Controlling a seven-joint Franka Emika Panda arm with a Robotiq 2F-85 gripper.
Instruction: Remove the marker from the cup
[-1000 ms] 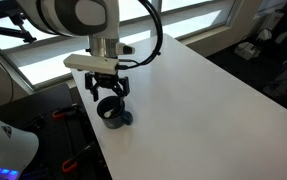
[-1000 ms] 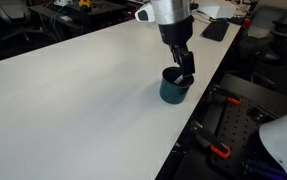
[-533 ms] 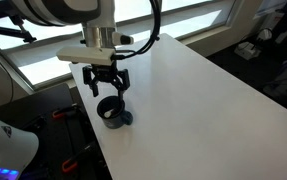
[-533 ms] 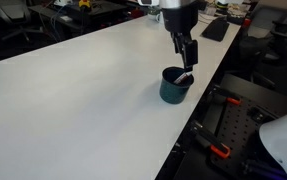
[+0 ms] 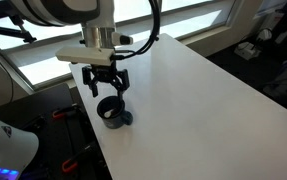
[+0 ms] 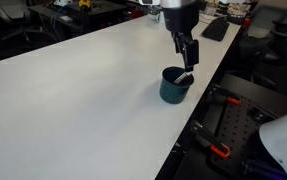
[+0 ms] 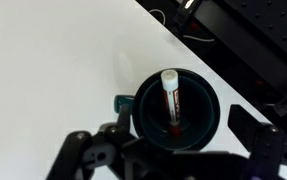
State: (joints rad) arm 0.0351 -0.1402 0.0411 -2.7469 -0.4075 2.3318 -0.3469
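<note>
The marker (image 7: 170, 100) lies inside the cup (image 7: 213, 108), leaning against the inner wall, its white-tipped end up at the rim and its reddish body running down to the bottom; in an exterior view its pale tip (image 6: 184, 77) shows just above the rim. The cup (image 5: 110, 111) stands upright near the edge of the white table (image 5: 203, 90); its small teal handle is attached to its outer wall. The gripper (image 5: 107, 92) hangs directly above the cup, jaws spread wide, holding nothing; its fingers (image 7: 83, 155) flank the cup in the wrist view without touching it.
</note>
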